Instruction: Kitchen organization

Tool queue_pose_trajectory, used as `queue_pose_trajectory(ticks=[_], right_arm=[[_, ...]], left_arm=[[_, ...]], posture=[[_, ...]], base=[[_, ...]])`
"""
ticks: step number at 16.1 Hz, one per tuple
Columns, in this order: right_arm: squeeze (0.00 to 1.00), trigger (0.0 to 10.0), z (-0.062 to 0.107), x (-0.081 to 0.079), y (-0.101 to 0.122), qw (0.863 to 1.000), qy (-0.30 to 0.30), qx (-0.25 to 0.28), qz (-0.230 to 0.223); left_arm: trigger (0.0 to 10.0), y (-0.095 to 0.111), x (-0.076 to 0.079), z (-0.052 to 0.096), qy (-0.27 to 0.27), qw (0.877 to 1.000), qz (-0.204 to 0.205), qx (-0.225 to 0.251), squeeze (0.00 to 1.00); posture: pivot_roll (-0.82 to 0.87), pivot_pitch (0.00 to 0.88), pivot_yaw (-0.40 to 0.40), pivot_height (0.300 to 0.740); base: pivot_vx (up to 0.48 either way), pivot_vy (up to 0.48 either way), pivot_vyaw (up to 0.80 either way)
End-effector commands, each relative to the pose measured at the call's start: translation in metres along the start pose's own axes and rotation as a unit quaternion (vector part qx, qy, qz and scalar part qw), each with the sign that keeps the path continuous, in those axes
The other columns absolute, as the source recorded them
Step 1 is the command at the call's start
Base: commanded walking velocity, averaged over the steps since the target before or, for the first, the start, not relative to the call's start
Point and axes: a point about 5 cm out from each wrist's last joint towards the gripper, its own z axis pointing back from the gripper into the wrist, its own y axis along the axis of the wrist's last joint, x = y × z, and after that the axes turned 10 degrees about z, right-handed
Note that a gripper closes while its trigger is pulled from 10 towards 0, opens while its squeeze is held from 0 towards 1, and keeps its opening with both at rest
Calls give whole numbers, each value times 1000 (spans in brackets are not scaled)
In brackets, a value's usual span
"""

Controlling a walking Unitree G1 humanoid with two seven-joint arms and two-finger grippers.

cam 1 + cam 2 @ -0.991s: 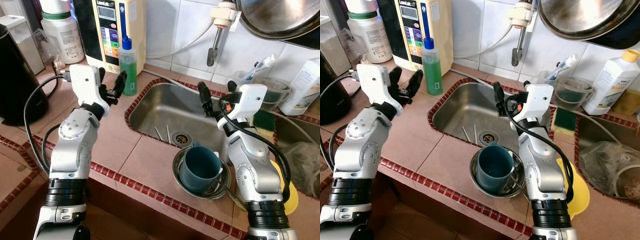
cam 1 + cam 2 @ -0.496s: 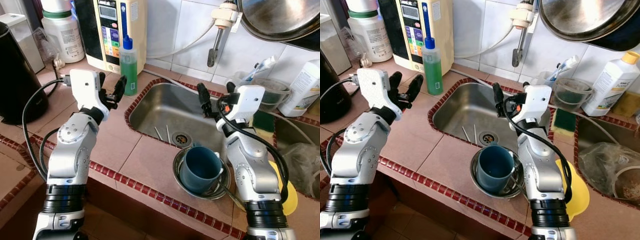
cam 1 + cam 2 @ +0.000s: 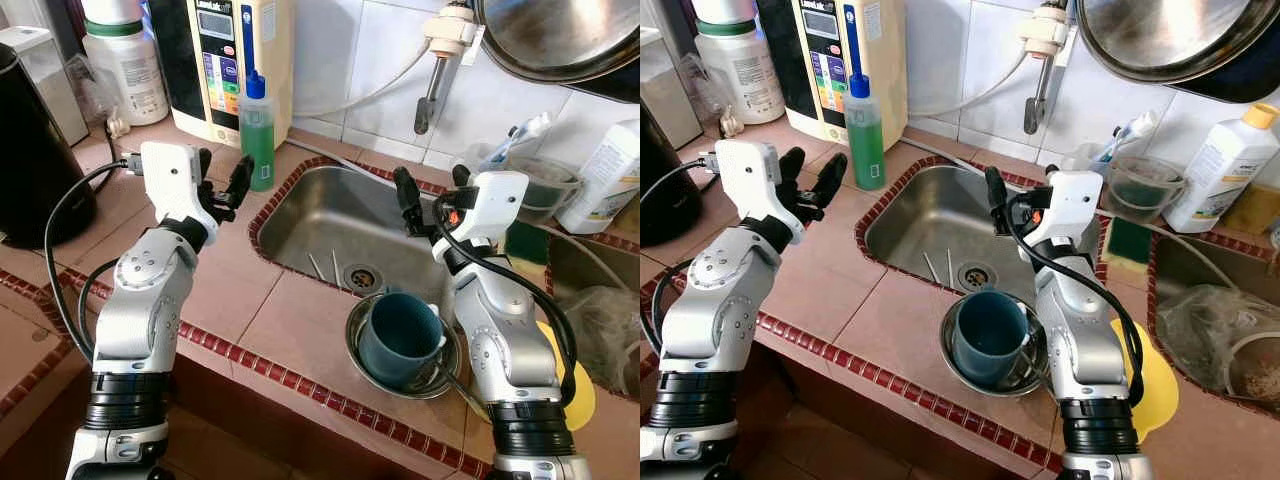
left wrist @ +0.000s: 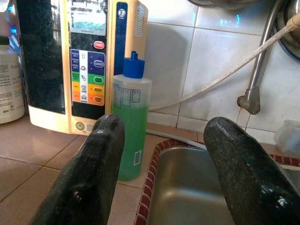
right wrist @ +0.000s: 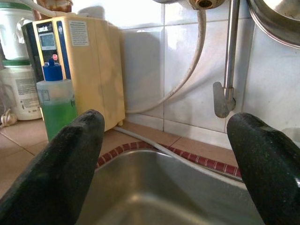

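Left gripper (image 3: 222,178): raised over the tiled bench (image 3: 290,330), just short of the sink's left rim; fingers (image 4: 89,183) spread apart, grasping nothing.

Right gripper (image 3: 430,195): held above the sink (image 3: 330,225) near its right rim; fingers (image 5: 61,173) parted wide, likewise empty.

Likely target: green soap bottle (image 3: 256,135) with blue cap, upright at the back of the bench beside the sink's back-left corner, just in front of the cream water purifier (image 3: 235,60). Left wrist view looks straight at it, so probably next to be picked up, though the task names no single item.

Other task things: blue cup (image 3: 398,338) sitting in a metal bowl (image 3: 440,385) at the bench's front edge, close beside the right arm; loose chopsticks (image 3: 325,268) in the sink bottom near the drain.

Step in hand: both arms holding still, not yet a grasp.

Doing it well: advance with the fingers still apart, centre the bottle between them, close on the straight body below the cap rather than on the narrow neck; keep it upright while lifting, since the liquid inside shifts weight.

Watch for: purifier directly behind, sink rim just beside; a sideways nudge could tip the bottle into the basin.
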Motion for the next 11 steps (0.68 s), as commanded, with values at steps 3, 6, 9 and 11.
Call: queue_pose_trajectory(ticks=[3,6,9,11], right_arm=[[0,10000,-2,5,4,1000,-9,9,4],[0,10000,-2,5,4,1000,-10,11,5],[0,10000,-3,5,5,1000,-11,12,5],[0,10000,-3,5,5,1000,-12,13,5]], left_arm=[[10000,1,4,-1,-4,1000,-3,0,0],[10000,1,4,-2,-4,1000,-2,0,0],[10000,2,4,-3,-6,1000,-3,0,0],[10000,2,4,-3,-6,1000,-4,1,0]], posture=[[-22,0,-57,740],[-25,0,-54,740],[-24,0,-52,740],[-23,0,-53,740]], base=[[-84,0,0],[-254,0,0],[-254,0,0],[-255,0,0]])
